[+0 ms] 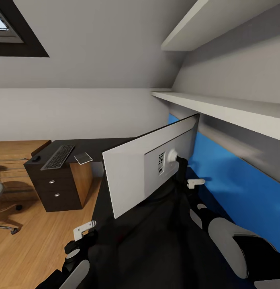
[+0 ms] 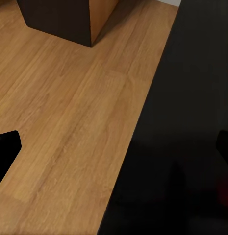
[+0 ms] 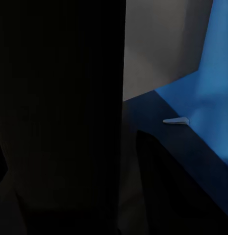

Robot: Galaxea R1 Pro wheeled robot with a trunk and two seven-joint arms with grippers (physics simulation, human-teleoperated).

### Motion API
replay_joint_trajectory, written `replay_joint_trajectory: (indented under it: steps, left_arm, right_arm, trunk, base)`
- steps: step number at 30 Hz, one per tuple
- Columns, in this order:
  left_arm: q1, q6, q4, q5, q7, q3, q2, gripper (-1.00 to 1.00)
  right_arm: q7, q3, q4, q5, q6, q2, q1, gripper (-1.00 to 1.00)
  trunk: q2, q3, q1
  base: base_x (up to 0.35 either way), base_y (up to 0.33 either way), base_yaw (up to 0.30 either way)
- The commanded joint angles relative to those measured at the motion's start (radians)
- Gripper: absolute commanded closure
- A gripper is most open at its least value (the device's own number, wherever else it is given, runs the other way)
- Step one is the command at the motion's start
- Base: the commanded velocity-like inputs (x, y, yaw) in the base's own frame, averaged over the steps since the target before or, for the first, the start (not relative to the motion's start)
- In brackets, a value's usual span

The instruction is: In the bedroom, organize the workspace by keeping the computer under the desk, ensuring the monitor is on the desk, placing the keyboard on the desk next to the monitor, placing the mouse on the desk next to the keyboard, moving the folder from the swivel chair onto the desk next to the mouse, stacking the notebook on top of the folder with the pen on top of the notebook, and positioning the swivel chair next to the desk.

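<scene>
Standing tilted on the black table [image 1: 115,145], back turned to the head camera — the monitor [image 1: 150,168], pale rear panel showing, stand near the blue rear panel [image 1: 236,180]. Right pincer [image 1: 195,182] just beside the monitor's stand, whether open or closed cannot tell. Left pincer [image 1: 84,230] low at the table's near edge over the wooden floor [image 1: 31,241], state likewise impossible to tell. Lying on the far wing above the drawer unit [image 1: 55,188] — keyboard [image 1: 58,156], mouse [image 1: 36,159] at its far side, notebook [image 1: 83,157] beside it. Swivel chair [image 1: 1,208] partly visible at the head view's left edge.
</scene>
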Motion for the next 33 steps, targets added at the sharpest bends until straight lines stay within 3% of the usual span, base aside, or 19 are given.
replay_joint_trajectory:
  steps: [1, 9, 33]
  left_arm:
    - [-0.001, 0.006, -0.002, 0.002, 0.006, -0.002, 0.001, -1.0]
    - [-0.001, 0.006, -0.002, 0.002, 0.008, -0.002, -0.001, -1.0]
    - [-0.001, 0.006, 0.0, 0.004, 0.008, -0.001, 0.0, -1.0]
  right_arm:
    - [-0.015, 0.026, 0.002, -0.029, -0.004, -0.001, -0.001, 1.0]
    - [-0.015, 0.026, 0.002, -0.029, -0.004, -0.001, -0.001, 1.0]
    - [-0.015, 0.026, 0.005, -0.029, -0.004, -0.001, -0.001, 1.0]
  trunk:
    - [-0.001, -0.001, 0.0]
    - [-0.001, -0.001, 0.0]
    - [-0.001, -0.001, 0.0]
  base:
    - [0.0, 0.0, 0.031]
    - [0.0, 0.0, 0.108]
    - [0.0, -0.021, 0.002]
